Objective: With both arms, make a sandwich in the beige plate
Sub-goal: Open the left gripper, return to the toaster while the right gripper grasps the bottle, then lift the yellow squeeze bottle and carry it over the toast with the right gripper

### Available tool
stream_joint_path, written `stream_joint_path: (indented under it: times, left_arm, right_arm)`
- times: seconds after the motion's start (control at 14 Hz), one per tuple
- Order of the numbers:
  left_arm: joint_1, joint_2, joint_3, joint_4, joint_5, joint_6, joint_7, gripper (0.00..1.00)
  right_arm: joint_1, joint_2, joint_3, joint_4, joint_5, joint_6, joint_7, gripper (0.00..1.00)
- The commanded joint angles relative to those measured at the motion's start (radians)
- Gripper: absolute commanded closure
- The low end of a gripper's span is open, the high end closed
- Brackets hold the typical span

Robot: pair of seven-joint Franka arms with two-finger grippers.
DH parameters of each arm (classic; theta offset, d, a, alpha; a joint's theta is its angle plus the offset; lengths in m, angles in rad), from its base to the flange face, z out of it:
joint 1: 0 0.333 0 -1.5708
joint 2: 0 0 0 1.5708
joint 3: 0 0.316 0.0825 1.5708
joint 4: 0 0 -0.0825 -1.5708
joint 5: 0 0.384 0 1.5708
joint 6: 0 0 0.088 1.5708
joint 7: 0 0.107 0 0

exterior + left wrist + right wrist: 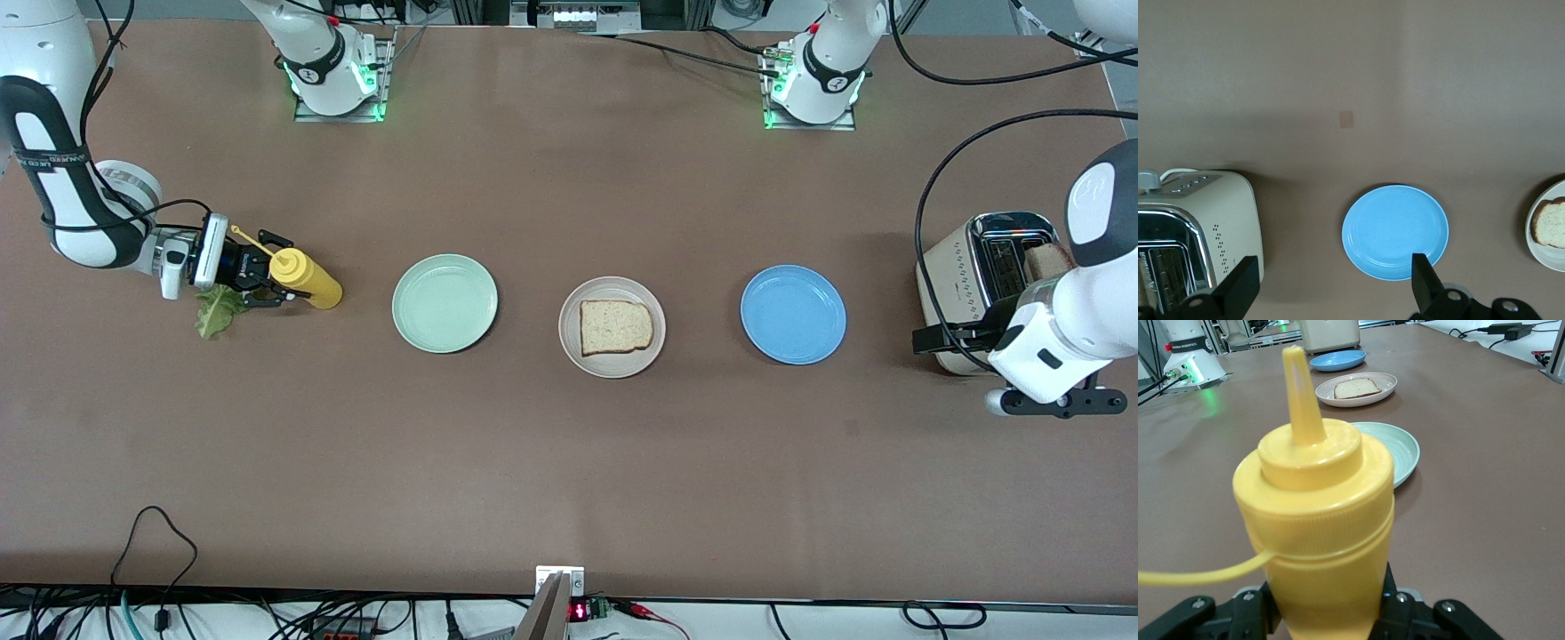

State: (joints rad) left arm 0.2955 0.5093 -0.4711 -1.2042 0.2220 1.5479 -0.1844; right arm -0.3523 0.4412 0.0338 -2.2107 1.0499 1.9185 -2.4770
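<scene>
One bread slice (616,326) lies in the beige plate (569,342); green (444,303) and blue (793,314) plates bare. My right claw (263,271) straddles the bottle (306,278), grip uncertain; left claw (1331,283) gapes, empty.

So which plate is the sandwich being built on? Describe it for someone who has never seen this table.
Three round plates lie in a row across the middle of the brown table. The beige plate is the middle one, between the mint-green plate toward the right arm's end and the blue plate toward the toaster. It alone holds a bread slice.
</scene>
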Motion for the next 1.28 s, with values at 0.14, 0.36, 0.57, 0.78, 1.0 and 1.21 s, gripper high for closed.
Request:
stream_joint_path:
  times: [0.14,0.36,0.57,0.78,1.0,1.21]
  left_arm:
    - [-0.243,-0.126,0.378,-0.001,-0.187,-0.028,0.055,0.0]
    - [-0.263,-0.242,0.471,-0.121,-0.263,-0.006,0.155,0.0]
    - [-0.26,-0.379,0.473,-0.286,-0.254,0.027,0.158,0.0]
    - [-0.254,-0.419,0.467,-0.344,-0.25,0.054,0.206,0.0]
    - [-0.251,-0.445,0.462,-0.371,-0.25,0.046,0.186,0.0]
    - [-0.249,-0.471,0.462,-0.423,-0.248,0.089,0.152,0.0]
  right_arm:
    - [0.012,-0.062,0.103,0.005,0.019,0.121,0.196,0.79]
    - [0.082,-0.107,0.112,0.005,0.019,0.175,0.329,0.79]
    - [0.163,-0.159,0.112,0.005,0.019,0.23,0.473,0.79]
    - [0.243,-0.212,0.113,0.005,0.01,0.295,0.599,0.79]
    - [0.279,-0.245,0.188,0.005,0.002,0.398,0.693,0.79]
    - [0.309,-0.254,0.259,0.005,-0.071,0.5,0.818,0.79]
